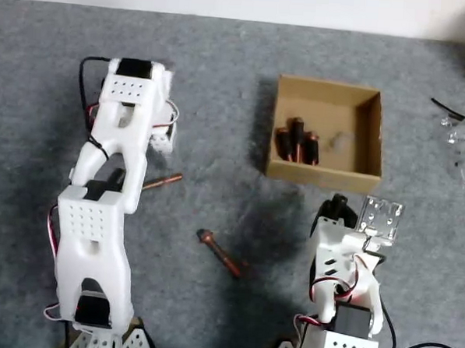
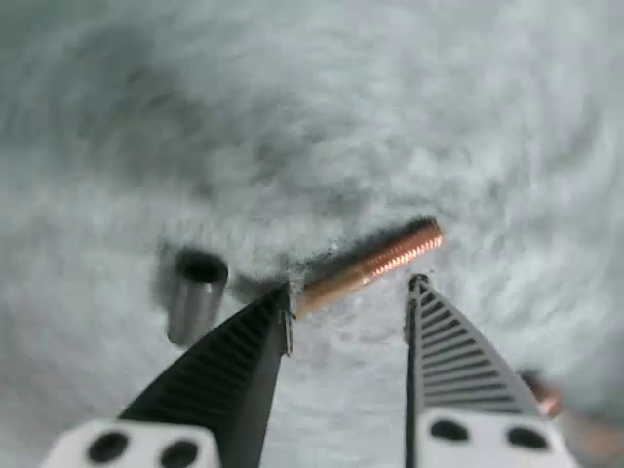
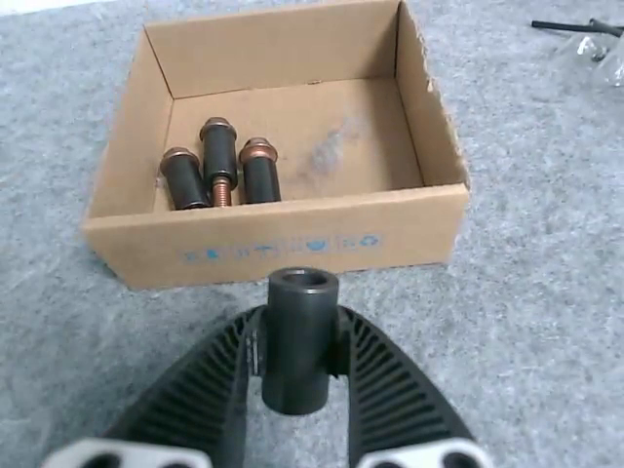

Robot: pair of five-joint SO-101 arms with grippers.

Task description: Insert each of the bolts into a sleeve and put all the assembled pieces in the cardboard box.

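Note:
My left gripper (image 2: 351,288) is open just above the grey carpet, and a loose copper bolt (image 2: 370,263) lies across the gap at its fingertips, one end against a finger (image 2: 258,336). An empty dark sleeve (image 2: 195,297) rests beside that finger. In the high view this bolt (image 1: 163,180) sticks out from under the left arm (image 1: 122,129), and a second bolt (image 1: 220,254) lies mid-table. My right gripper (image 3: 300,341) is shut on an upright dark sleeve (image 3: 300,327), just short of the cardboard box (image 3: 273,244). Three assembled pieces (image 3: 219,175) lie in the box (image 1: 322,177).
Clear plastic bits and black wires (image 1: 457,127) lie near the table's right edge, beyond the box. Open carpet stretches between the two arms around the second bolt. The right half of the box floor (image 3: 341,136) is bare.

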